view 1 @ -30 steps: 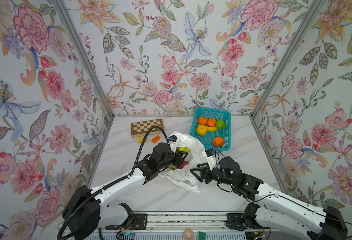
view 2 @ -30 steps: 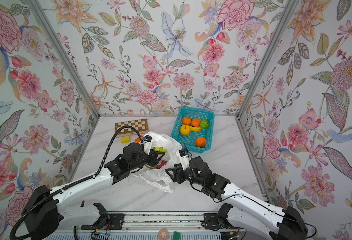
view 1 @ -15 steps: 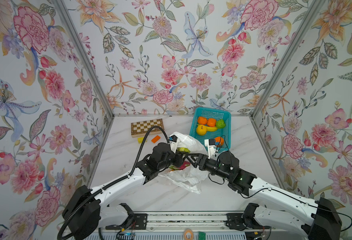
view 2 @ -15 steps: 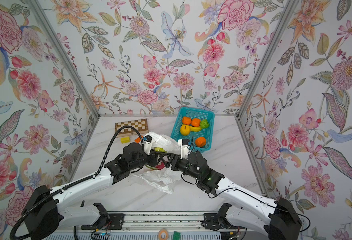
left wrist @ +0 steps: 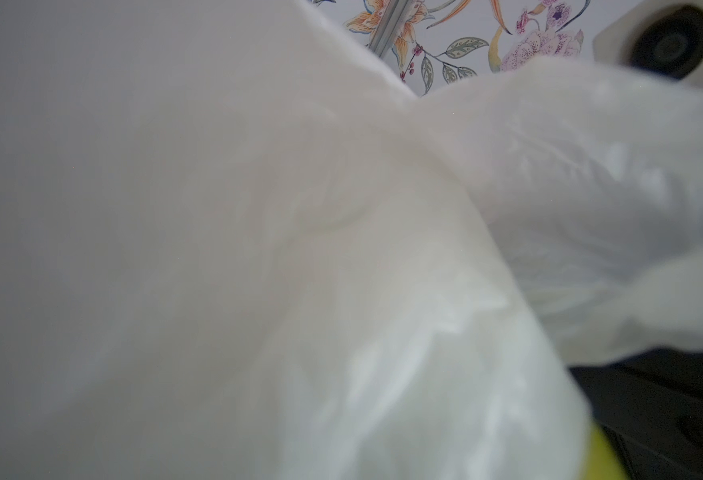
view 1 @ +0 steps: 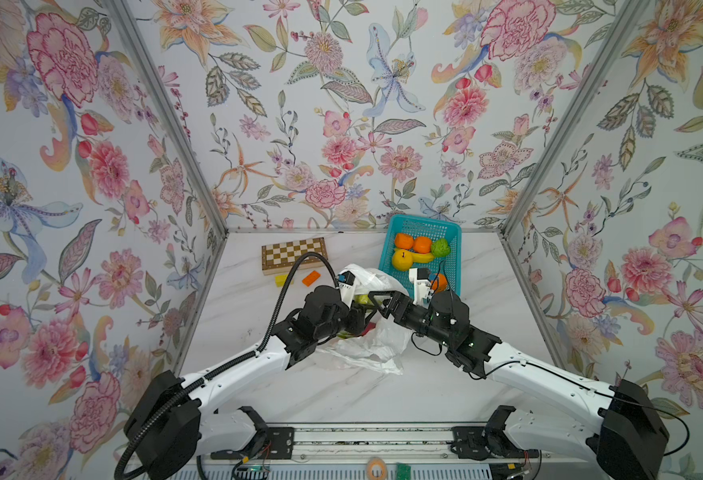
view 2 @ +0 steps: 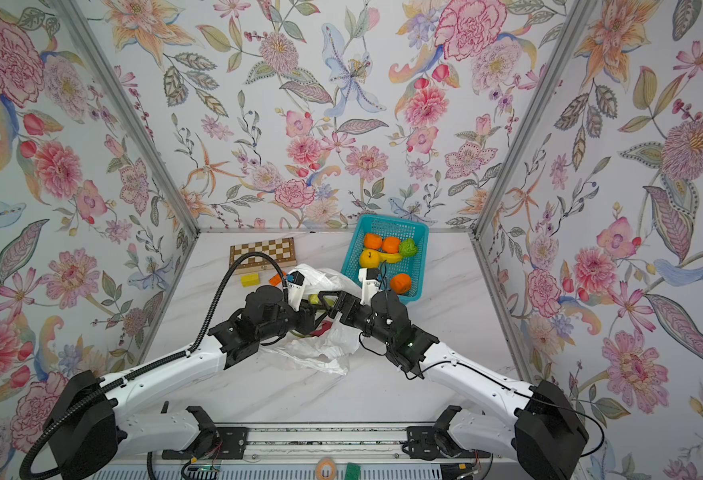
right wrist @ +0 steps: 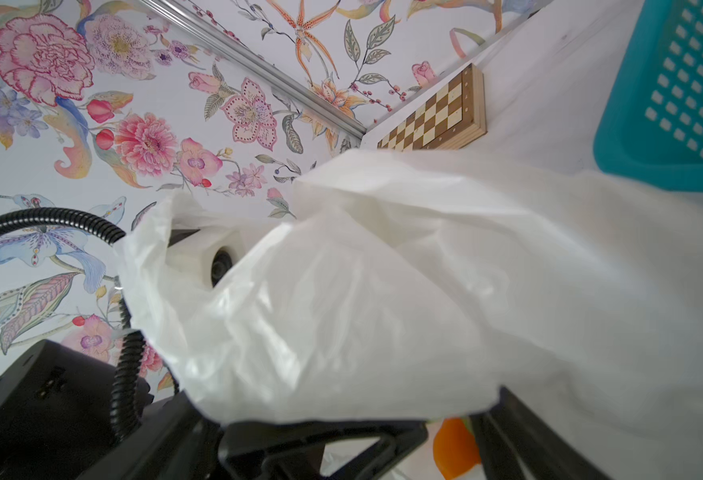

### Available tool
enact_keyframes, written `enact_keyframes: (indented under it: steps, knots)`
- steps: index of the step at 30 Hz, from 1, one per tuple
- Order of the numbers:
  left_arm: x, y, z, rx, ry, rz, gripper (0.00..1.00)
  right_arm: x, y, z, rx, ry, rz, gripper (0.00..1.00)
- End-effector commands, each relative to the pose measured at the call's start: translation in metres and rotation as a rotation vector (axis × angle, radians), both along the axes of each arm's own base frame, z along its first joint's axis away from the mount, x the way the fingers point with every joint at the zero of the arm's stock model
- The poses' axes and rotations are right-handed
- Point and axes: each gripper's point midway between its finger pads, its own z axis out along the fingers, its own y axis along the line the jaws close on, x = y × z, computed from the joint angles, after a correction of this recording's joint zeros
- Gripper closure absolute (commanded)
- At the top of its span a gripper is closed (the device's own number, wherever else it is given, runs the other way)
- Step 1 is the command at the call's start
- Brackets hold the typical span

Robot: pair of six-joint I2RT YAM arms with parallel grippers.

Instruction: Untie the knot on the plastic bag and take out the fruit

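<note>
The white plastic bag (view 1: 376,340) lies crumpled at the table's middle, its upper film (view 1: 368,276) raised. Its film fills the left wrist view (left wrist: 341,249) and hides that gripper's jaws. My left gripper (view 1: 360,318) reaches into the bag from the left; I cannot tell how its jaws stand. My right gripper (view 1: 376,304) is at the bag's mouth from the right, jaws wide open. A yellow-green fruit (view 1: 362,298) and a red piece (view 1: 368,330) show inside the bag. An orange fruit (right wrist: 453,453) shows beyond the right fingers (right wrist: 333,440). The knot is hidden.
A teal mesh basket (view 1: 424,220) at the back right holds oranges (view 1: 403,241), a yellow apple (view 1: 401,259), a green fruit (view 1: 441,247) and a banana (view 1: 422,257). A chessboard (view 1: 294,254) lies at the back, with a yellow block (view 1: 284,280) and an orange block (view 1: 311,277) before it.
My right gripper has moved from the bag's front right up to its mouth and its jaws have spread wider. The left arm has stayed where it was.
</note>
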Motion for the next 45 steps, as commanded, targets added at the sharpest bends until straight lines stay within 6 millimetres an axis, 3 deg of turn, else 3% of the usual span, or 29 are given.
enact_keyframes:
  steps: [1, 11, 18, 24, 28, 32, 41, 45]
  knots:
    - [-0.005, -0.007, 0.018, -0.062, -0.037, -0.053, 0.70, -0.001, 0.011, 0.017, 0.062, -0.039, 0.057, 0.08]
    - [-0.004, -0.012, 0.020, -0.066, -0.032, -0.071, 0.70, -0.021, 0.039, 0.018, 0.127, -0.042, 0.262, 0.06]
    - [-0.006, -0.012, 0.015, -0.058, -0.023, -0.080, 0.66, -0.013, 0.039, 0.016, 0.126, -0.038, 0.239, 0.19]
    - [-0.006, -0.004, 0.017, -0.041, -0.036, -0.050, 0.31, -0.010, 0.031, 0.012, 0.122, -0.034, 0.202, 0.29]
    - [-0.010, 0.005, 0.027, -0.049, -0.055, -0.028, 0.17, -0.002, 0.021, 0.006, 0.113, -0.012, 0.156, 0.29]
    - [-0.020, 0.020, 0.037, -0.056, -0.075, -0.006, 0.12, 0.003, 0.016, 0.001, 0.101, 0.001, 0.143, 0.29]
    - [-0.030, 0.051, 0.082, -0.130, -0.165, 0.087, 0.09, 0.012, 0.010, -0.024, 0.001, 0.046, 0.110, 0.30]
    - [-0.026, 0.051, 0.108, -0.234, -0.170, 0.119, 0.10, 0.010, 0.010, -0.039, -0.055, 0.070, 0.119, 0.30]
